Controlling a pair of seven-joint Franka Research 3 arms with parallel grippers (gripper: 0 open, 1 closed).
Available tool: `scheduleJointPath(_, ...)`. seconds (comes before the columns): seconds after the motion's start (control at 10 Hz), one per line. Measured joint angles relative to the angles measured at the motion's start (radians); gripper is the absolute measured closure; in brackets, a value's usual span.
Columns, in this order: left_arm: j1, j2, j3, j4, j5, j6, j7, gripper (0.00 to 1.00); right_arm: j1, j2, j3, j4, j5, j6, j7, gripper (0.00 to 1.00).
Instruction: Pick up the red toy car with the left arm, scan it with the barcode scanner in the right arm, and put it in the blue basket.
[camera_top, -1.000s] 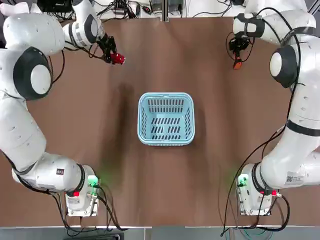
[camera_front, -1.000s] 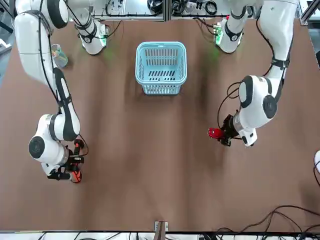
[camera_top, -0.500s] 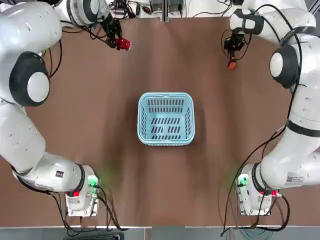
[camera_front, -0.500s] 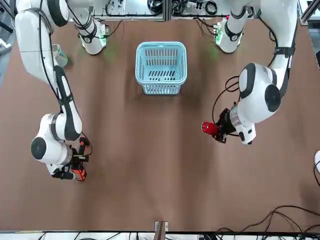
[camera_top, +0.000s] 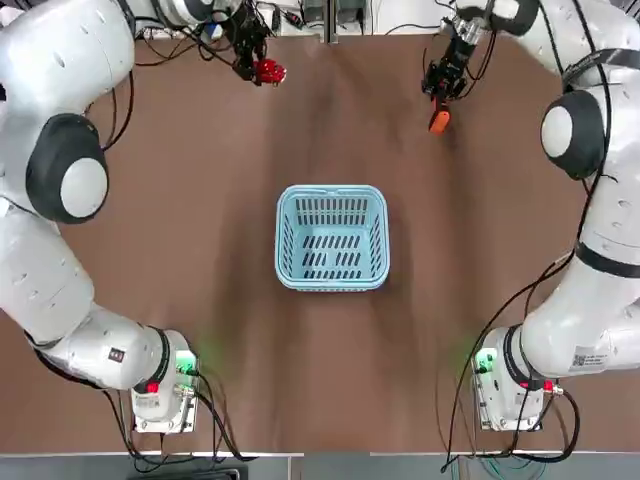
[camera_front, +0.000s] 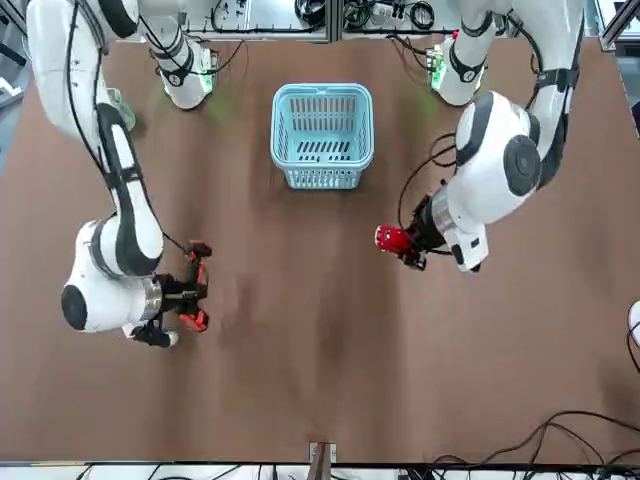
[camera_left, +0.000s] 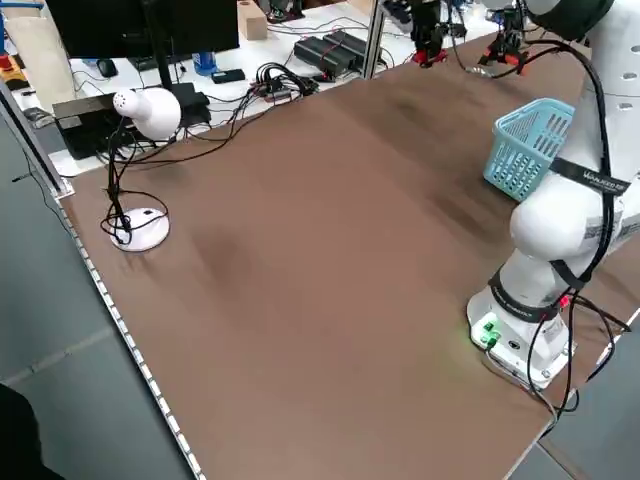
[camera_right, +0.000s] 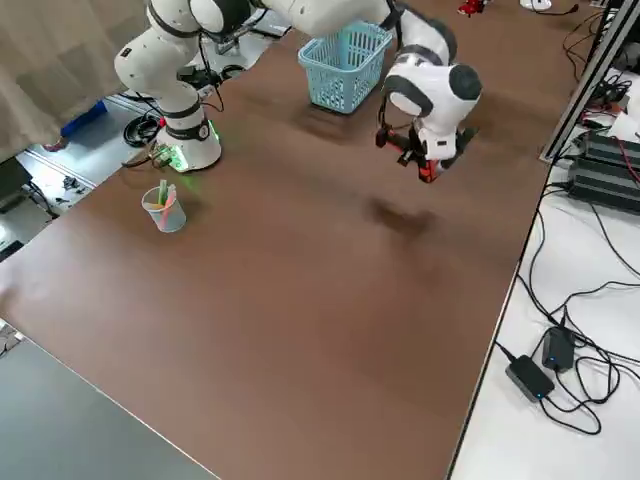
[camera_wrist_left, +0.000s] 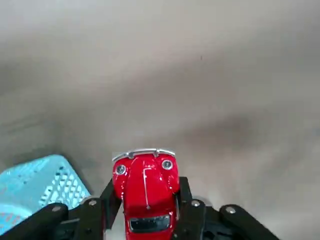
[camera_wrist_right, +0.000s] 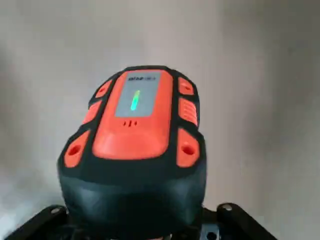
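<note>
Left gripper (camera_top: 258, 68) is clamped on the red toy car (camera_top: 269, 71), top-left of the overhead frame; right gripper (camera_top: 440, 82) grips the barcode scanner (camera_top: 439, 120), label unreadable, upper right. Blue basket (camera_top: 331, 287) sits centre.

No legible text or labels anywhere.

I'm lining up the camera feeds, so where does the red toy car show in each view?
Top view: red toy car, upper left.
Front view, right of centre.
Left side view: top edge, tiny.
Right side view: top edge, tiny.
Left wrist view: bottom centre, between the end effector's fingers.
Right wrist view: not in it.
Shared landmark: blue basket, seen in all but the right wrist view.
</note>
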Motion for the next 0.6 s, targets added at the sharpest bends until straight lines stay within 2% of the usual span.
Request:
scheduleJointPath(0.3, -0.073, 0.015, 0.001, 0.061, 0.000, -0.001, -0.123, 0.50, 0.006, -0.062, 0.012, 0.012, 0.257, -0.225, 0.004, 0.70)
scheduleJointPath(0.5, -0.105, 0.025, 0.002, 0.087, 0.000, -0.002, -0.175, 0.50, 0.018, -0.067, 0.025, 0.023, 0.338, -0.267, -0.014, 0.70)
scheduleJointPath(0.6, -0.123, 0.036, 0.004, 0.096, 0.003, -0.003, -0.199, 0.50, 0.020, -0.067, 0.049, 0.025, 0.361, -0.270, -0.060, 0.70)
